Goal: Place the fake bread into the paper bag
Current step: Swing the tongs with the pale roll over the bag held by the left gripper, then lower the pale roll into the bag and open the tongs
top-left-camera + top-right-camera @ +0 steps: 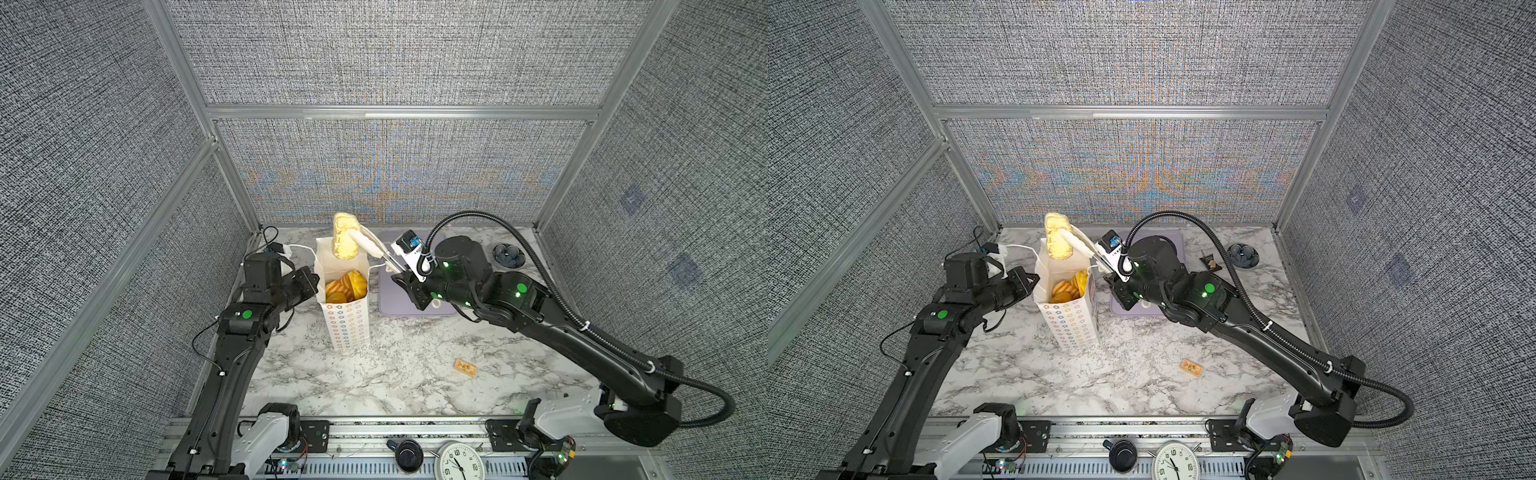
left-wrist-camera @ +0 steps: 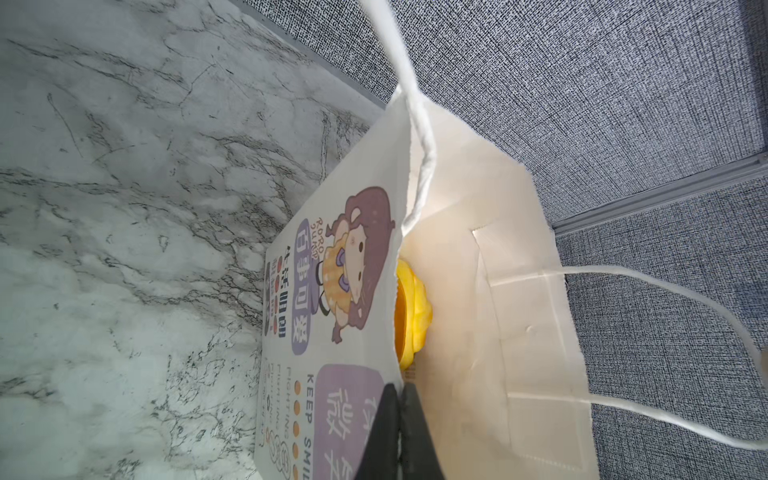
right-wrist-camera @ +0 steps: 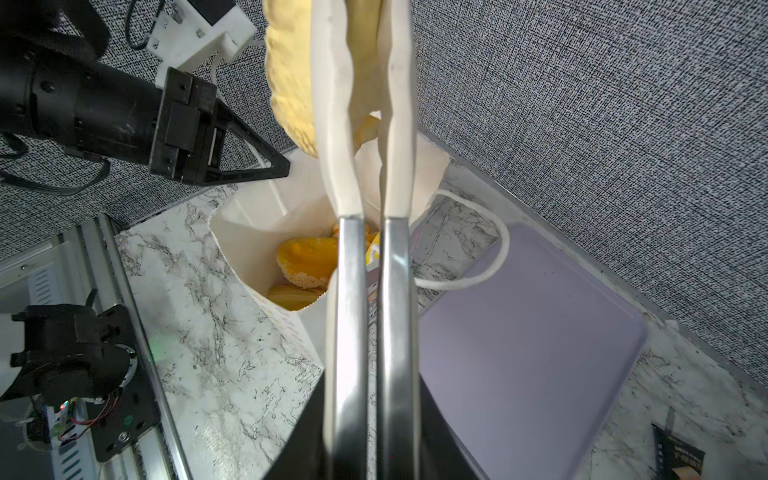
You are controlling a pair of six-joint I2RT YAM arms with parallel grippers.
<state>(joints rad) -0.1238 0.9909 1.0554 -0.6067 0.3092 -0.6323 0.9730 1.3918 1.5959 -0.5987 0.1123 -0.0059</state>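
Closest to the lens in both top views: white clock (image 1: 459, 461) on the near rail, well in front of the paper bag (image 1: 347, 324). Further back, upright on the marble surface (image 1: 374, 382), that same paper bag (image 1: 1073, 324), mouth open, golden loaves (image 1: 347, 286) piled inside. At the bag's left rim, left tool (image 1: 315, 286), pinched closed on the paper wall. Just right of the bag, right tool (image 1: 402, 279), clamped tight around the metal arms of white-tipped tongs (image 1: 372, 245); between the tong tips, pale bun (image 1: 345, 241), held on edge above the far side of the bag's mouth, not yet inside. Also right of the bag, partly under the right arm, lavender tray (image 1: 390, 301); well to the bag's right and nearer the lens, tan packet (image 1: 465, 368); far right of the bag by the back wall, dark bowl (image 1: 509, 254). Through the left wrist camera: black fingertips (image 2: 382, 432) of the left tool (image 2: 401, 390) pressed together, rim of the paper bag (image 2: 519, 316) caught between them, one yellow loaf (image 2: 413, 316) just inside, cord handle (image 2: 419, 137) trailing off the rim. Through the right wrist camera: tongs (image 3: 395, 332) squeezed nearly parallel, pale bun (image 3: 291, 83) gripped at their tips over the open paper bag (image 3: 249, 232), seeded bun (image 3: 305, 266) down inside, left tool (image 3: 284, 168) at the rim, lavender tray (image 3: 532, 340) beside the bag, dark wrapper (image 3: 679, 457) beyond the tray from the bag.
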